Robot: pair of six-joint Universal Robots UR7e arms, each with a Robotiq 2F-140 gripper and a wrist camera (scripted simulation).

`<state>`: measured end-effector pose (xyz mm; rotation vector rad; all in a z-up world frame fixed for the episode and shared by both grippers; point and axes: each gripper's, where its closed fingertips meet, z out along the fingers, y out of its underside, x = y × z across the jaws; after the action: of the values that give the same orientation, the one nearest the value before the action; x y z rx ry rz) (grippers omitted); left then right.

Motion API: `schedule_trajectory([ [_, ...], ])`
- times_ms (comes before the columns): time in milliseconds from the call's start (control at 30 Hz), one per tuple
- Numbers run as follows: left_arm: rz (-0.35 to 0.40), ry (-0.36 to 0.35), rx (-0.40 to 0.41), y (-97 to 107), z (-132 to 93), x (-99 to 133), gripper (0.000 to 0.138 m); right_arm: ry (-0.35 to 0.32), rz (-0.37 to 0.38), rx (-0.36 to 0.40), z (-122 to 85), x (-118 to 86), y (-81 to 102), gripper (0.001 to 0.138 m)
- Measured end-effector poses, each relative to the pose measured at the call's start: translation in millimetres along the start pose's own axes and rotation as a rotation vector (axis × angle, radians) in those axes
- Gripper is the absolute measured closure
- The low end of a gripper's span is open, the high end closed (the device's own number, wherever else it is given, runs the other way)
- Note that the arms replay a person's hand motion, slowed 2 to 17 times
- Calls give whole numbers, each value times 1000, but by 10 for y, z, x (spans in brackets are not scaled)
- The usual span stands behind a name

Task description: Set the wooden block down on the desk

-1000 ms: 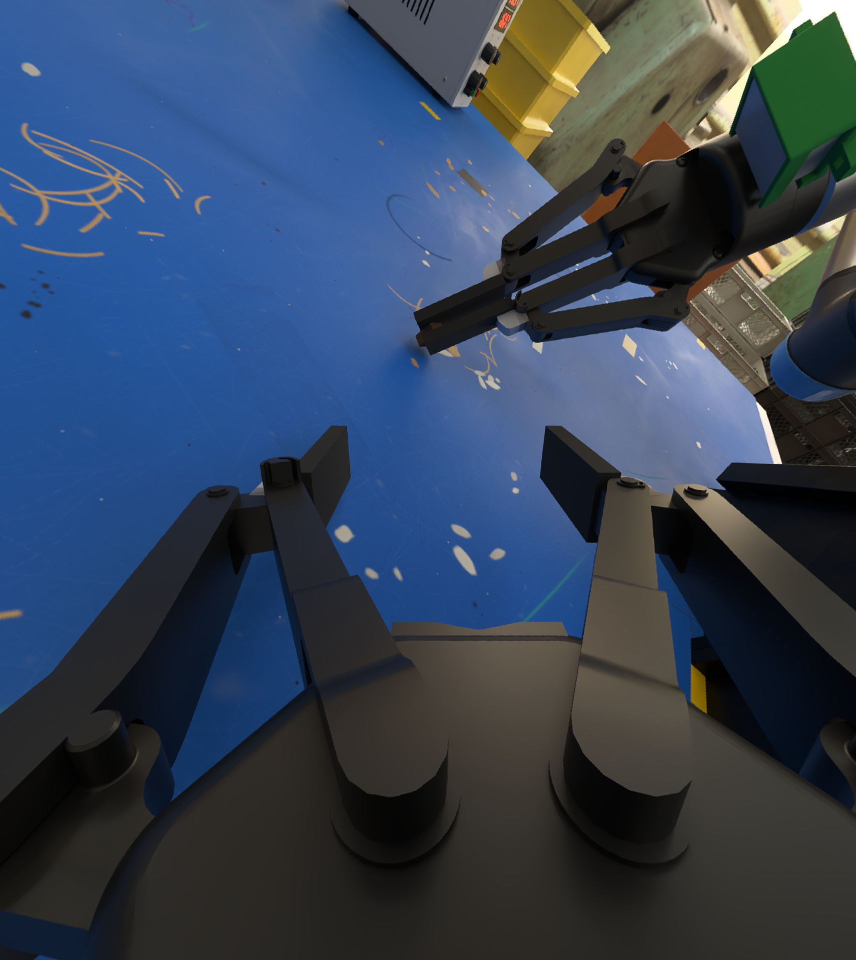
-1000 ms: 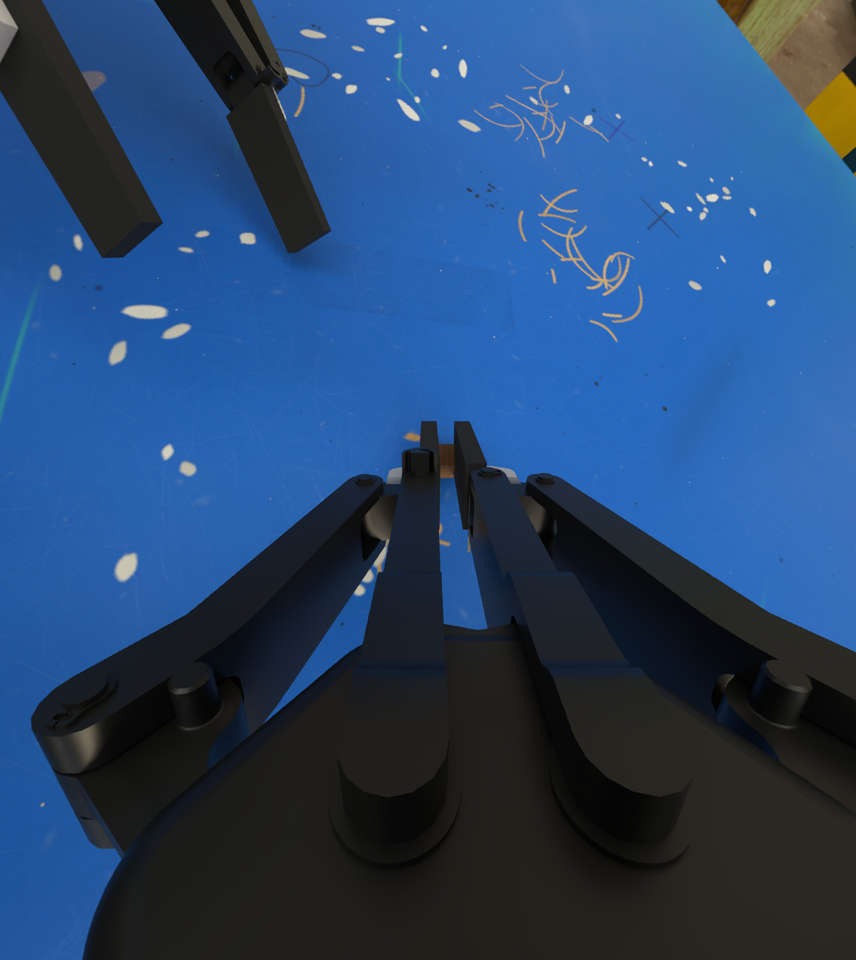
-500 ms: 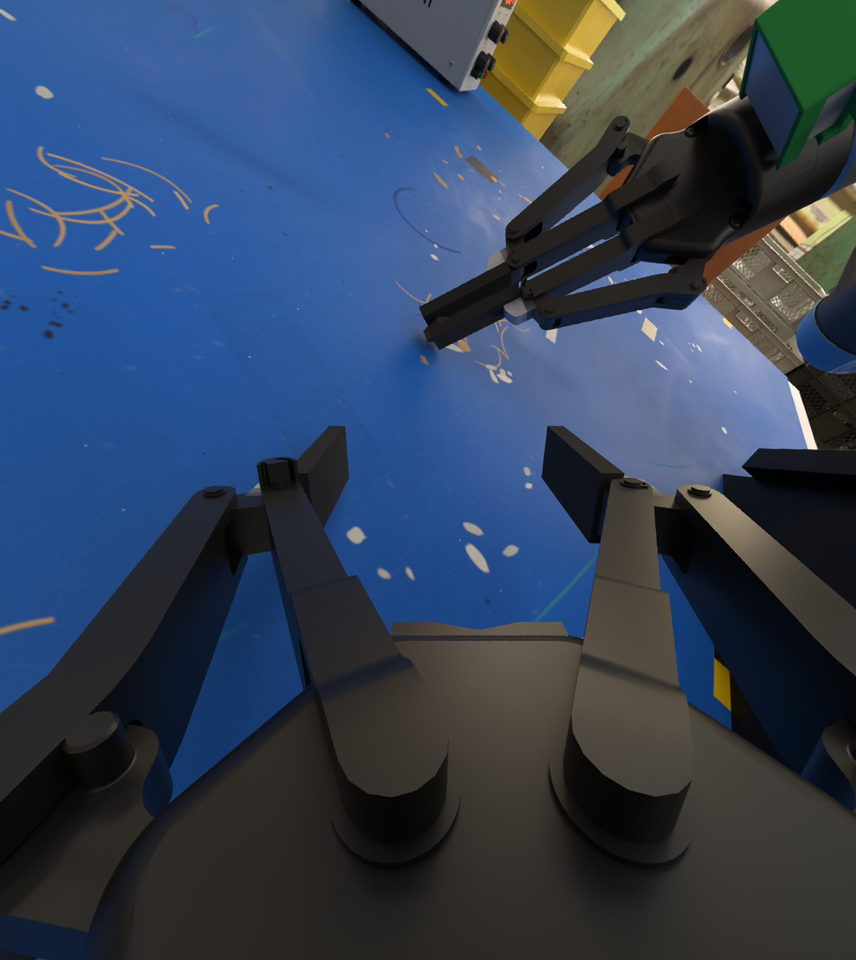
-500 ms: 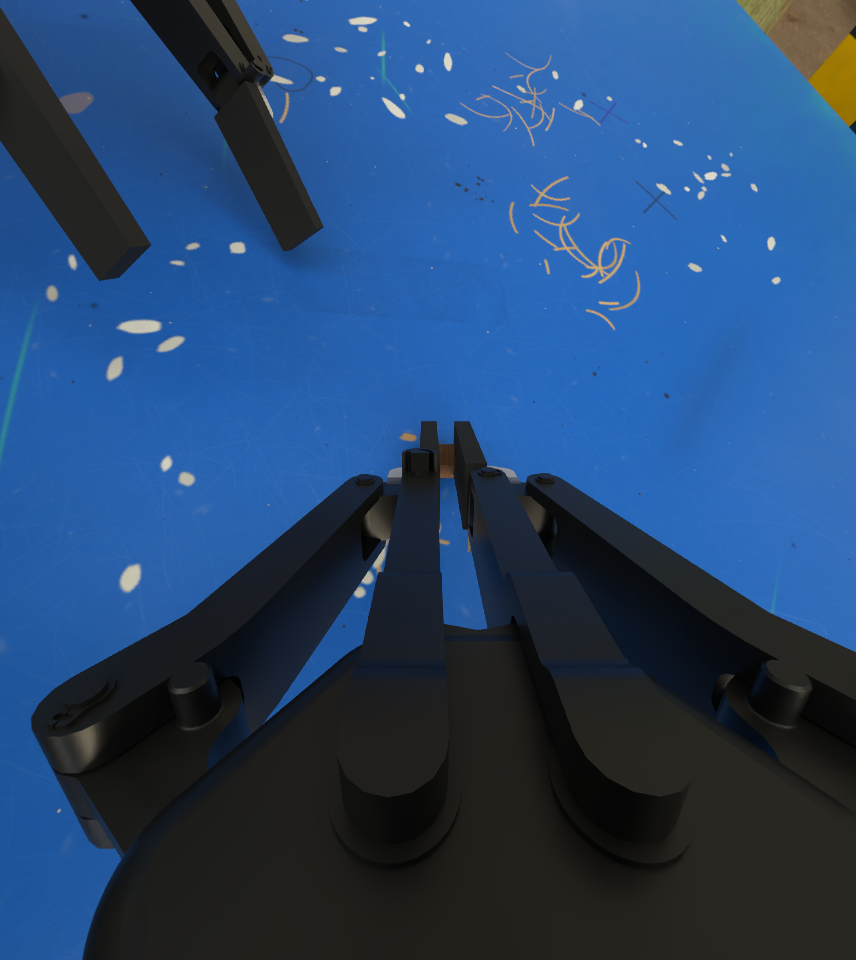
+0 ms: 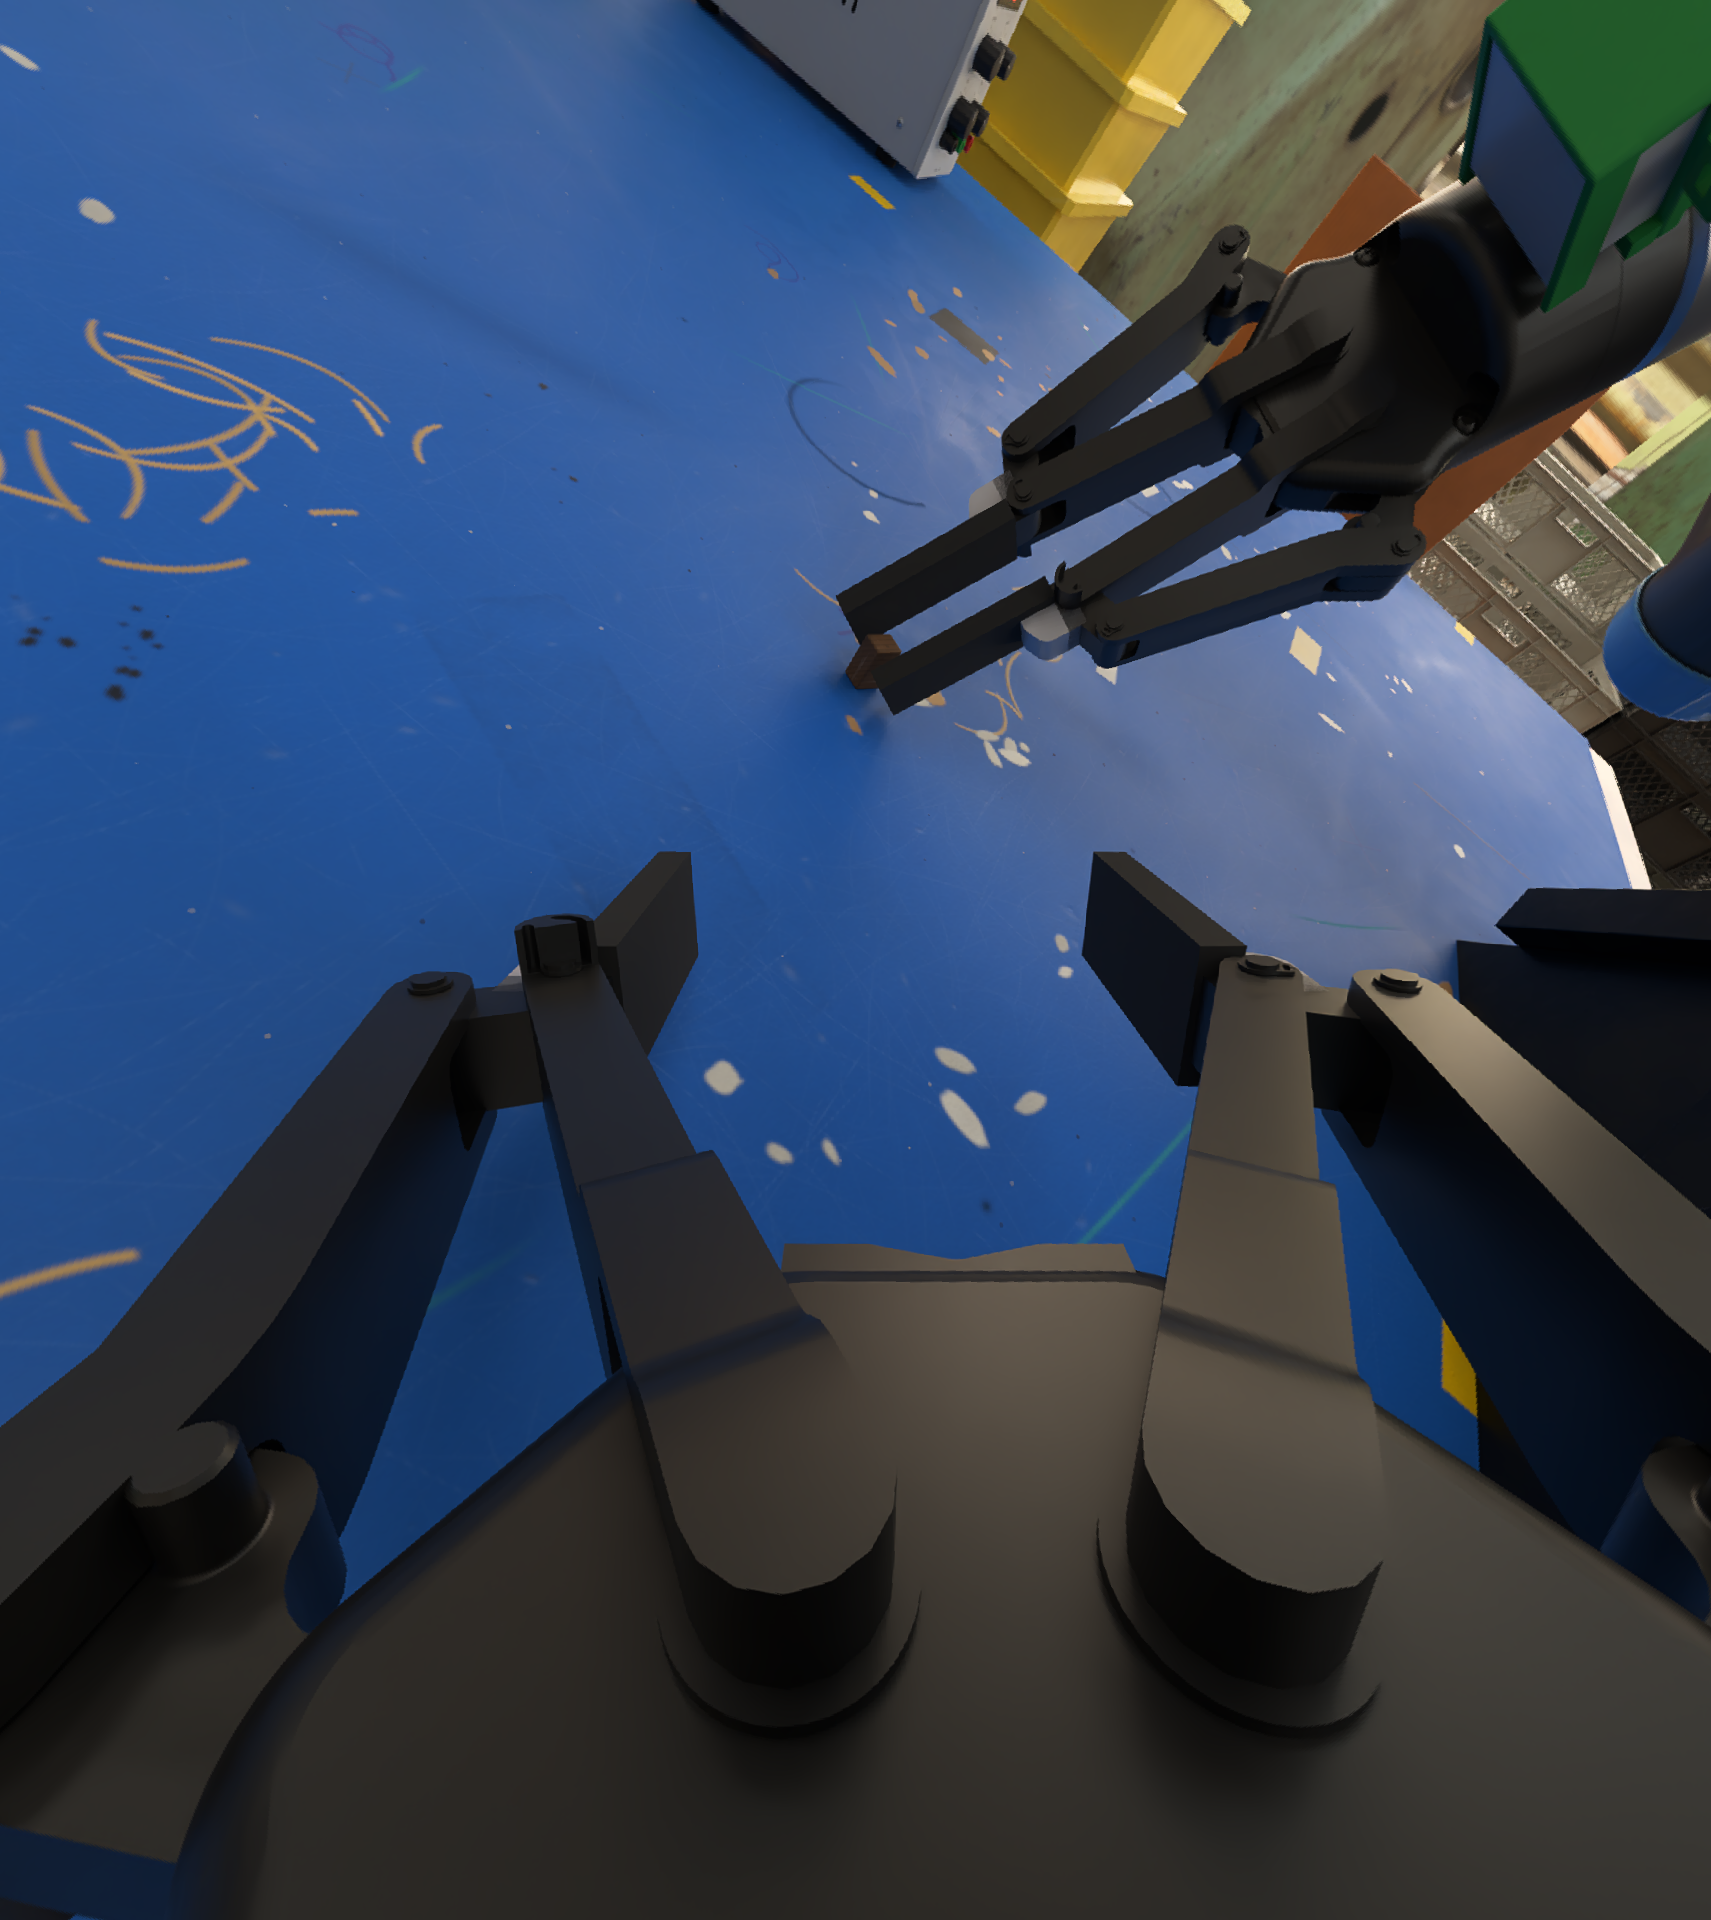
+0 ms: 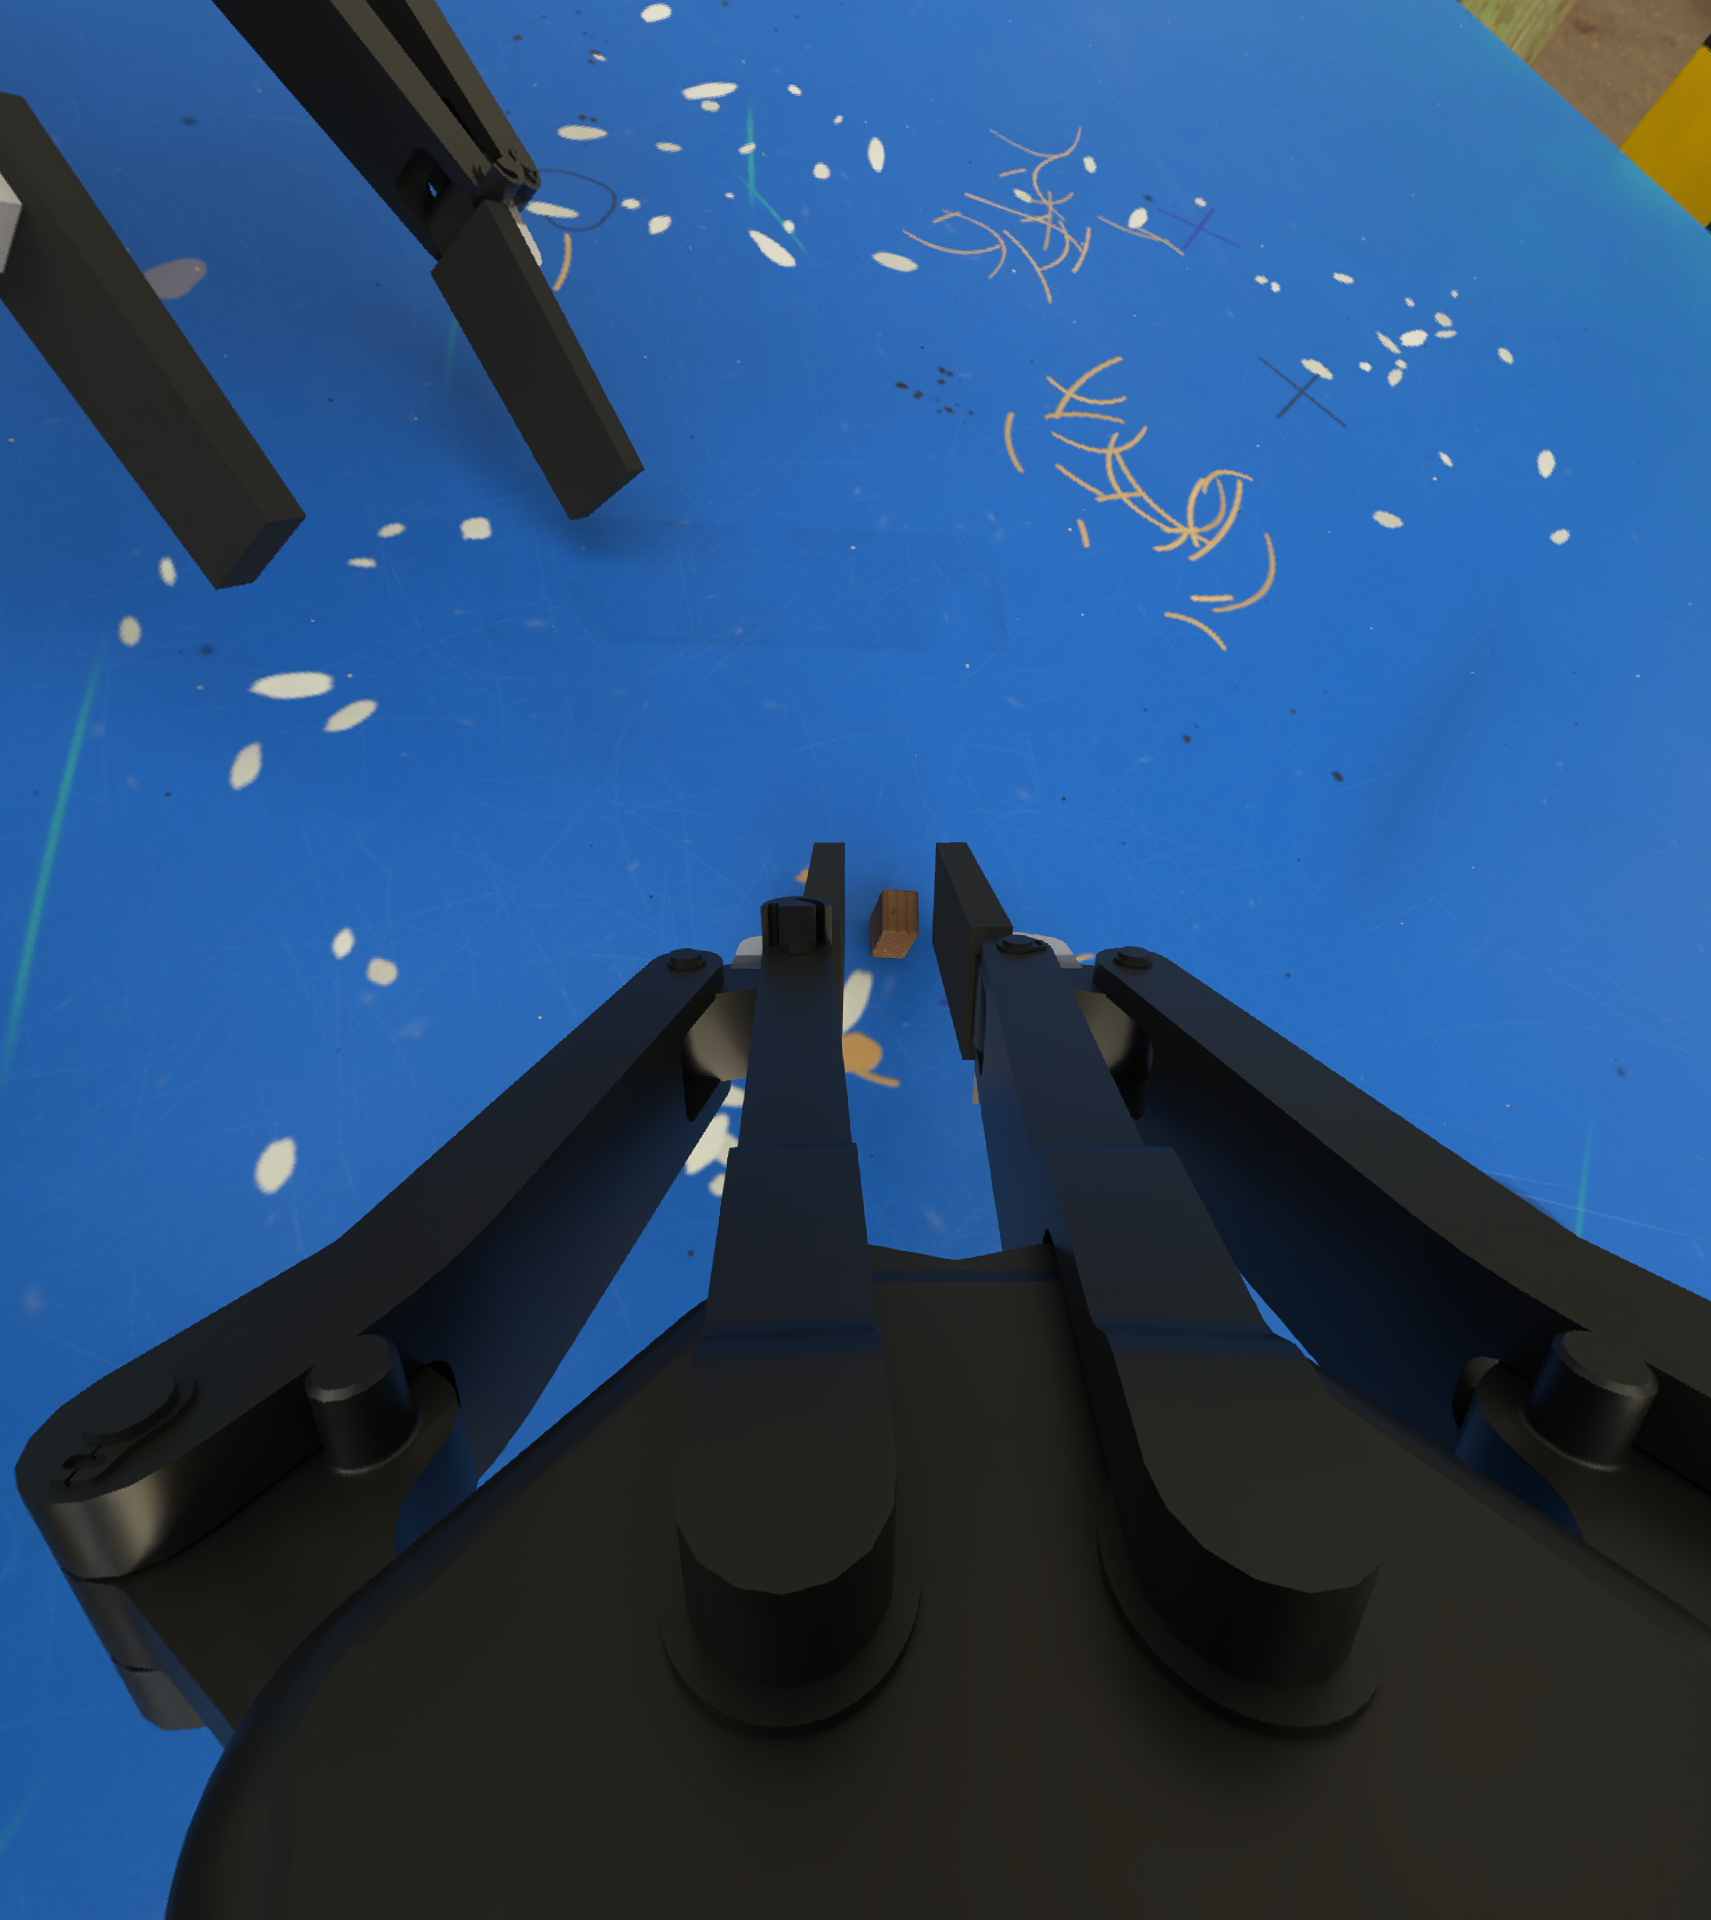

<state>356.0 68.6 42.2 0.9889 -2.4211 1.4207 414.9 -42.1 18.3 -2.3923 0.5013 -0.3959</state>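
Observation:
The small wooden block (image 6: pixel 895 923) sits between my right gripper's (image 6: pixel 892 873) fingertips, with a narrow gap on each side. The jaws stand partly apart and do not grip it. It appears to rest on the blue desk (image 6: pixel 1298 935). In the left wrist view the block (image 5: pixel 872 662) shows at the tips of the right gripper (image 5: pixel 870 636), low over the desk (image 5: pixel 311 831). My left gripper (image 5: pixel 892 925) is open and empty, hovering above the desk some way from the block. Its two fingers also show in the right wrist view (image 6: pixel 420 509).
A grey box with knobs (image 5: pixel 892 94) stands at the desk's far edge, with yellow bins (image 5: pixel 1090 114) behind it. Dark mesh crates (image 5: pixel 1557 582) lie beyond the right edge. The desk top carries paint flecks and orange scribbles (image 6: pixel 1142 488).
My right gripper's jaws, shut on the block before, have parted, so the block now shows free between them. The left gripper has stayed open.

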Motion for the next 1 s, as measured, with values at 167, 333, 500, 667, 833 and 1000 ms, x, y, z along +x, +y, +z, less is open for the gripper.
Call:
schedule_trajectory([
  [167, 2, 1, 2, -10, -4, -6, 41, -2, -1, 13, -19, 5, 0, 110],
  [333, 7, 4, 4, -20, -9, -7, 43, 15, -18, 27, -62, 25, -17, 109],
  [500, 12, 7, -2, -22, -9, -11, 45, -17, -39, 64, -114, -46, -92, 109],
  [667, 17, 9, -11, -24, -4, -20, 45, -114, -35, 111, -154, -223, -197, 110],
  [833, 14, 13, -20, -32, 1, -28, 45, -225, -4, 124, -177, -403, -265, 110],
  [1000, 7, 23, -30, -42, 3, -19, 45, -296, 26, 109, -156, -541, -302, 110],
])
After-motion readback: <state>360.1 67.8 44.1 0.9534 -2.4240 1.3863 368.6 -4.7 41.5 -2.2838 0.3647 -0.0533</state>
